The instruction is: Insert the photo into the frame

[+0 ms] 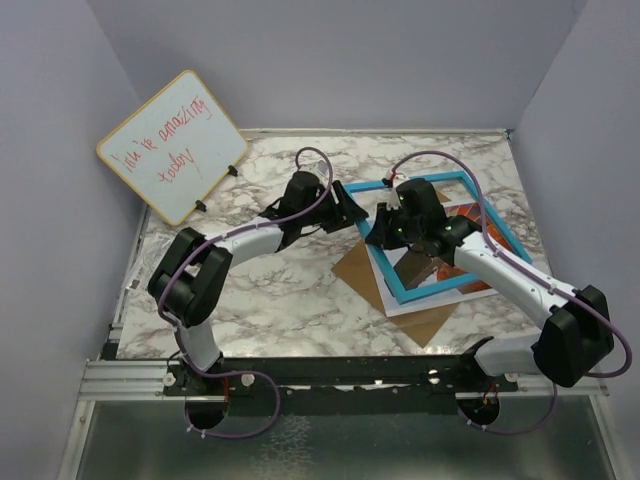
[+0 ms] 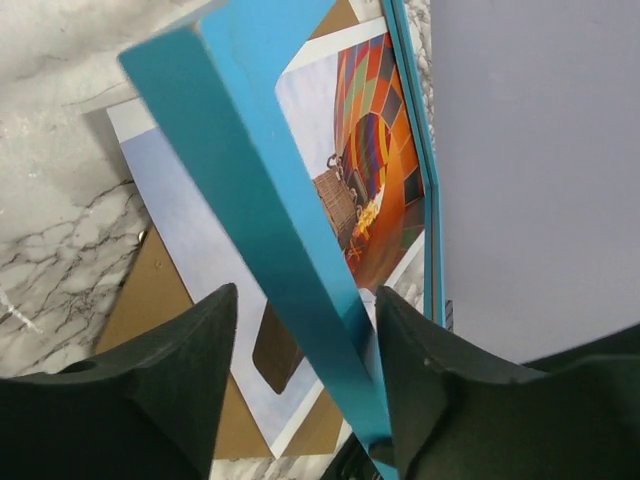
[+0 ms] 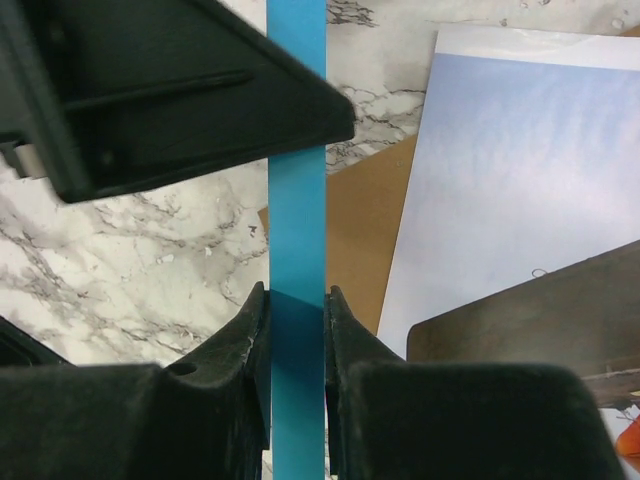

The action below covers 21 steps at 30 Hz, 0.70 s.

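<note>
Marble table (image 1: pixel 260 300) is hosting both arms reaching inward: the left gripper (image 2: pixel 305 300) is straddling the frame (image 2: pixel 255 200), fingers (image 2: pixel 180 380) spread round its raised rail; the right gripper (image 3: pixel 297 300) is pinching that rail over the photo (image 2: pixel 375 150), which is lying face-up on a brown board (image 1: pixel 425 325) toward the right edge.

Left claw (image 2: pixel 305 300) spread, right claw (image 3: pixel 296 300) clamped, both angled inward
</note>
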### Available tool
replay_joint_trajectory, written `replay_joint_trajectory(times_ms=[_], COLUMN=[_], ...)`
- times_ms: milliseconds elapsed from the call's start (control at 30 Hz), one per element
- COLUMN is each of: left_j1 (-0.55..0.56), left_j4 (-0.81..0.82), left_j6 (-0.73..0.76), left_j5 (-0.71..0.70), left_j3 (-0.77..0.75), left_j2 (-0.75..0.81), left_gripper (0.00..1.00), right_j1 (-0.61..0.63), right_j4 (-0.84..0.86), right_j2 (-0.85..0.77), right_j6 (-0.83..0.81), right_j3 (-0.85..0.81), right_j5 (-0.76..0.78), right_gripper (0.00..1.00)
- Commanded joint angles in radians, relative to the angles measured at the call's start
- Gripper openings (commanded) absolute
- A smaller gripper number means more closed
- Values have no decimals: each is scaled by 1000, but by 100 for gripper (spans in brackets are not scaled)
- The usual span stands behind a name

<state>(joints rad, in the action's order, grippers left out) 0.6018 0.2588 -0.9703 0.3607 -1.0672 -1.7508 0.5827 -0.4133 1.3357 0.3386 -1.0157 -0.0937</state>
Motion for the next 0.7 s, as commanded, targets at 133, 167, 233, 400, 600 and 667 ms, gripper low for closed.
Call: replay_joint_trajectory(times_ms=[133,167,233,400,600,667], left_j1=[4,4,3,2,-22,-31], left_j4=[23,25,30,30,-10,-9], left_j6=[-107,-120,-139,-143,-89,-90], left_j5=[69,74,88,104,116,128], left_j3=[-111,-117,-132,-191,-286,-310], left_j2=[-100,-105,-114,-105,-96,-92], left_gripper=[25,17,1,0,0,0], right_j1=[7,6,7,6,4,3], right_j4=[51,45,14,-61,-98,-131], right_j2=[-33,-36,-37,-106,-225,-244], right_j6=[-32,-30,-12,106,227,276], right_j3=[7,6,-3,-5,-37,-73], right_j5=[-84,-73,-25,162,245,279], right_gripper=[2,3,14,55,73,73])
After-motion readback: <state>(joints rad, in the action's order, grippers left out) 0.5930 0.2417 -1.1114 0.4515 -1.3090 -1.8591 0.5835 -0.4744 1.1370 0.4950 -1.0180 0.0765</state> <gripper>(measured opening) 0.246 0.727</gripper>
